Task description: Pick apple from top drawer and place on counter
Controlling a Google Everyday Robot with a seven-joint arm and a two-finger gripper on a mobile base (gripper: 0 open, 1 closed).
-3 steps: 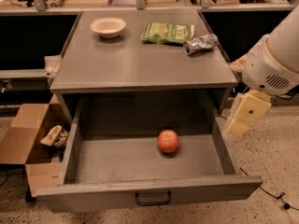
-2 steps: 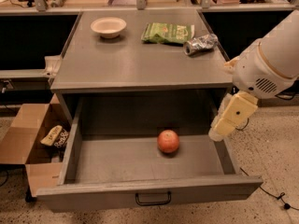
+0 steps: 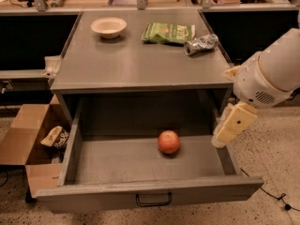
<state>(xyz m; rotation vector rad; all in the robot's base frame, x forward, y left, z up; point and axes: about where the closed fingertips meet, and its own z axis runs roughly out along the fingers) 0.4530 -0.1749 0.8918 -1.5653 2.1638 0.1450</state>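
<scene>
The apple (image 3: 168,141), red-orange with a paler patch, lies on the floor of the open top drawer (image 3: 117,161), right of its middle. The drawer is pulled fully out, with a black wire handle (image 3: 153,200) on its front panel. The counter (image 3: 136,64) is the grey tabletop above it. My gripper (image 3: 219,140), cream-coloured, hangs down from the white arm (image 3: 267,76) over the drawer's right wall, about a hand's width right of the apple and well above it. It holds nothing that I can see.
On the counter stand a white bowl (image 3: 108,26), a green chip bag (image 3: 168,33) and a crushed silver can (image 3: 200,44). An open cardboard box (image 3: 33,139) with snack packets sits on the floor at the left. A cable (image 3: 276,197) lies on the floor at the right.
The gripper has swung left and down, from outside the cabinet's right side to over the drawer's right wall, nearer the apple. The apple has not moved.
</scene>
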